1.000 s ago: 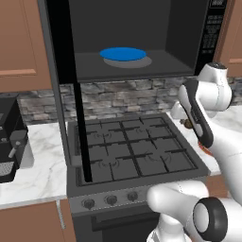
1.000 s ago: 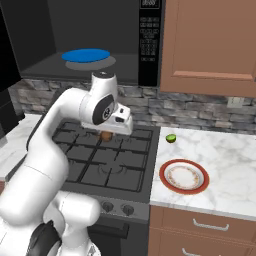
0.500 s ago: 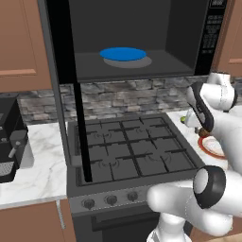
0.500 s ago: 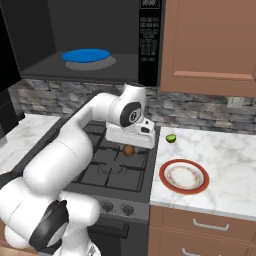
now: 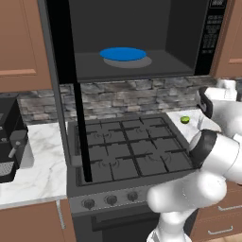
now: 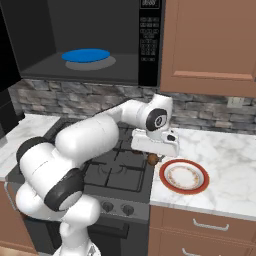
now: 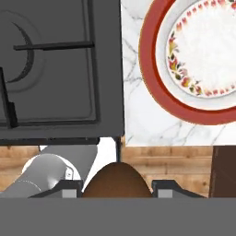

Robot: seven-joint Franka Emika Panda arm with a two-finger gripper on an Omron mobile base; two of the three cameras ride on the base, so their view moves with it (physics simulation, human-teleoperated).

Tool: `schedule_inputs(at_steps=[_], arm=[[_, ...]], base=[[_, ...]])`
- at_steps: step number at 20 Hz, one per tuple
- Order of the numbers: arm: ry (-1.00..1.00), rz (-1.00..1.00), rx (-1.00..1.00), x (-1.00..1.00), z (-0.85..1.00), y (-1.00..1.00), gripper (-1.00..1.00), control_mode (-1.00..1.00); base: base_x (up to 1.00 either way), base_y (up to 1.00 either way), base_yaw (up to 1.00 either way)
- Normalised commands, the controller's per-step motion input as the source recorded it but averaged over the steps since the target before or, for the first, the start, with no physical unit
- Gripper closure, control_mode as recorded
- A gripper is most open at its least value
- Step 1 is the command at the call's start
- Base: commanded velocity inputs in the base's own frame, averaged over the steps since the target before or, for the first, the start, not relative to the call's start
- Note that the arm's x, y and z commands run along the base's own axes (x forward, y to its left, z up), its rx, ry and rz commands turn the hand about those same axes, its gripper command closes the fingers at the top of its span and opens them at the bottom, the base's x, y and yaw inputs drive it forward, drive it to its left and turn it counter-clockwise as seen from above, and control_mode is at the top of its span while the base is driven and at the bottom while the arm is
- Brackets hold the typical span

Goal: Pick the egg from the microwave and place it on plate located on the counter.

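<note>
My gripper [image 6: 153, 157] is shut on the brown egg [image 6: 152, 159], which hangs just over the stove's right edge, a little left of the red plate [image 6: 184, 177] on the white marble counter [image 6: 230, 165]. In the hand view the egg [image 7: 117, 181] sits between my dark fingertips [image 7: 69, 188], and the red plate [image 7: 159, 87] with its white, flower-patterned middle lies at the upper right. The black microwave [image 6: 90, 75] stands open above, its tall door [image 5: 66, 85] swung out to the left.
A bright blue plate [image 6: 86, 55] lies inside the microwave cavity. The gas stove [image 5: 127, 151] spreads below it. A small green lime-like ball [image 5: 185, 119] rests on the counter behind the plate. A dark appliance [image 5: 9, 142] stands on the left counter.
The arm has swung right and down with the egg, from above the stove's middle to its right edge beside the red plate.
</note>
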Motion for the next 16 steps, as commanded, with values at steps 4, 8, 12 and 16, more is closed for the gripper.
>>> schedule_inputs(at_steps=[4, 8, 12, 16], arm=[[0.00, 0.00, 0.04, 0.65, -0.44, -0.79, 1.00, -1.00], [0.00, 0.00, 0.03, 0.64, -0.48, -0.68, 1.00, -1.00], [0.00, 0.00, 0.01, 0.47, -0.53, -0.56, 1.00, -1.00], [0.00, 0.00, 0.00, 0.07, -0.54, -0.42, 1.00, -1.00]], base=[[0.00, 0.00, 0.00], [0.00, 0.00, 0.00], [0.00, 0.00, 0.00], [0.00, 0.00, 0.00]])
